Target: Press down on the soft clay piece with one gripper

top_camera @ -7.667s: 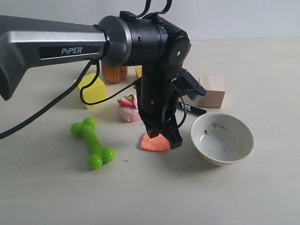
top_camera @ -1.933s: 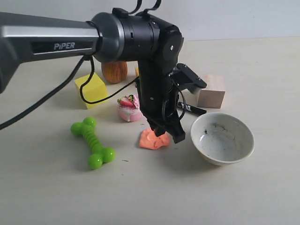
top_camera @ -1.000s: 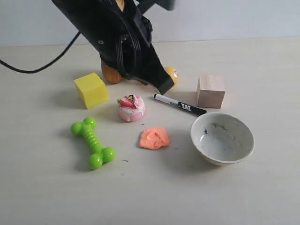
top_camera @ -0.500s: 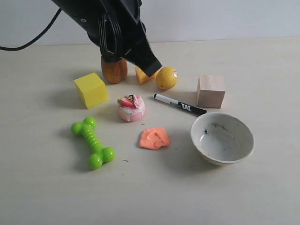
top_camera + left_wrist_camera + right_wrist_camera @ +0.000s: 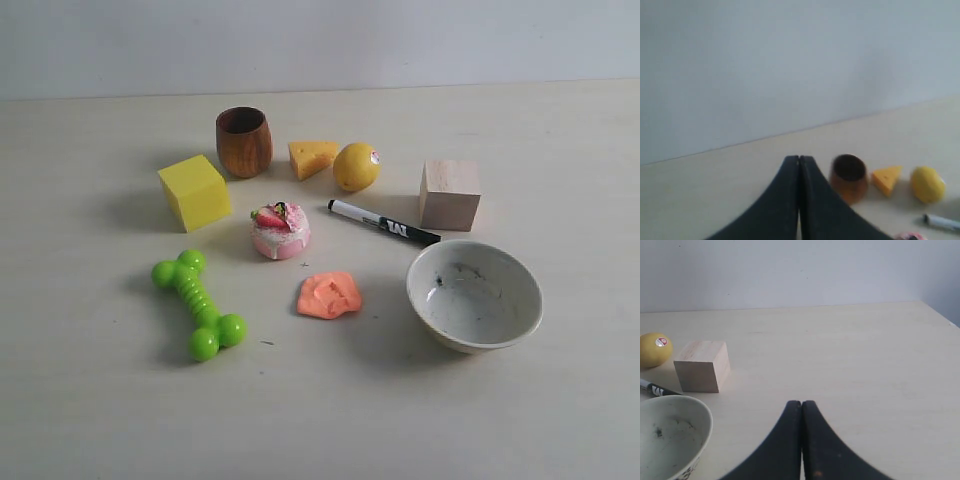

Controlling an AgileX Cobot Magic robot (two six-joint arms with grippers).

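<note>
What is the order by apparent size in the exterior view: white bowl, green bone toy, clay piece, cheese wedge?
1. white bowl
2. green bone toy
3. clay piece and cheese wedge: the clay looks slightly larger, but the cheese sits farther back, so these two stay unranked.

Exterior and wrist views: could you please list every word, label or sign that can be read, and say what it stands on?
No text can be read in any view.
marker: white print on the black barrel, too small to read.
yellow fruit: small round sticker, too blurred to read.
</note>
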